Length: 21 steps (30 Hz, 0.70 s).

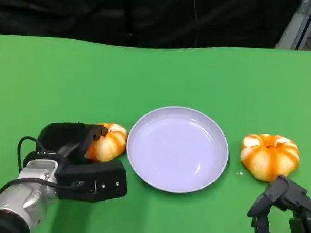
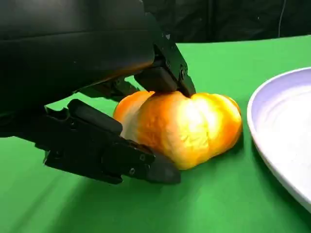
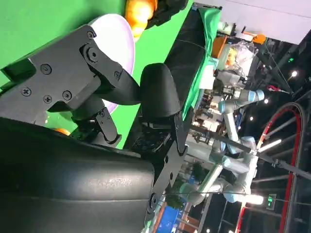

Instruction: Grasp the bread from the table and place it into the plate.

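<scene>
An orange-and-white pumpkin-shaped bread (image 1: 109, 141) lies on the green table just left of the empty lavender plate (image 1: 177, 148). My left hand (image 1: 79, 159) is closing on it: in the left wrist view one finger presses on top of the bread (image 2: 189, 126) and another lies against its lower side, with the plate (image 2: 284, 131) close beside. The bread still rests on the cloth. A second bread of the same kind (image 1: 270, 156) lies right of the plate. My right hand (image 1: 285, 212) hovers just in front of it, fingers closed and holding nothing.
Green cloth covers the whole table (image 1: 157, 75), with a black backdrop behind its far edge. The right wrist view looks past my right hand (image 3: 97, 97) at the plate (image 3: 119, 34) and a room with other robot arms beyond the table.
</scene>
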Each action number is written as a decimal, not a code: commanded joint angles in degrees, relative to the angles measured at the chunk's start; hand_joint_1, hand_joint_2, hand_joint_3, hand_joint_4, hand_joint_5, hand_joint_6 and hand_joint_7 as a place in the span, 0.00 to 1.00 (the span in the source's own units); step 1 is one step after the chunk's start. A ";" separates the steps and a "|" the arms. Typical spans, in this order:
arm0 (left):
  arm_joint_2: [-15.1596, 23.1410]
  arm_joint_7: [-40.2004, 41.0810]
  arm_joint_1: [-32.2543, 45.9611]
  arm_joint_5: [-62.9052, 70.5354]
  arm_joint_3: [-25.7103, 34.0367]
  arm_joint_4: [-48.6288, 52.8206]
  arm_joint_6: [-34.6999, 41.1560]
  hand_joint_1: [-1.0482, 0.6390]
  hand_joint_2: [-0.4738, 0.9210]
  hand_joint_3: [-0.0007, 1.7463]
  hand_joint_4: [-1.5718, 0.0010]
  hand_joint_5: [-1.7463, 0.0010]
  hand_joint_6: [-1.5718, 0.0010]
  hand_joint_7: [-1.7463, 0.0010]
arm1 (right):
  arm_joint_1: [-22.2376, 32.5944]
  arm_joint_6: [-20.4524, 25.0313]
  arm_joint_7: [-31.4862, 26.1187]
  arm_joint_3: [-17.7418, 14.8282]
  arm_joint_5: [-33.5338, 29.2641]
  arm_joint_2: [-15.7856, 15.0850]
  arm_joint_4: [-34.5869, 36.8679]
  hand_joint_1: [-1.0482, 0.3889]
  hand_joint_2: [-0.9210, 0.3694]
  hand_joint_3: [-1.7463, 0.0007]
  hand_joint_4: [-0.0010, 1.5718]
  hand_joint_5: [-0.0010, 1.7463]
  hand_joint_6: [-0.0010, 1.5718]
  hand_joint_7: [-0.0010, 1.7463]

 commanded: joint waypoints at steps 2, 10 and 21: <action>-0.03 1.97 0.24 -2.53 1.64 0.62 -2.05 0.53 1.00 0.11 0.55 0.34 0.23 0.97 | -0.11 -0.34 -0.03 -0.51 0.75 -0.56 0.16 0.64 0.35 0.25 0.54 1.00 0.49 0.86; 0.74 2.18 -0.35 -5.41 4.33 -1.57 -2.88 0.60 1.00 0.10 0.53 0.12 0.37 0.48 | -0.03 -0.21 0.41 -0.40 1.35 -0.77 0.25 0.64 0.35 0.26 0.54 1.00 0.49 0.86; 2.04 6.62 -0.69 -4.02 6.56 -9.36 -3.67 0.61 0.99 0.14 0.58 0.00 0.62 0.00 | -0.04 -0.16 0.20 -0.65 0.98 -0.51 0.29 0.64 0.35 0.26 0.55 1.00 0.49 0.86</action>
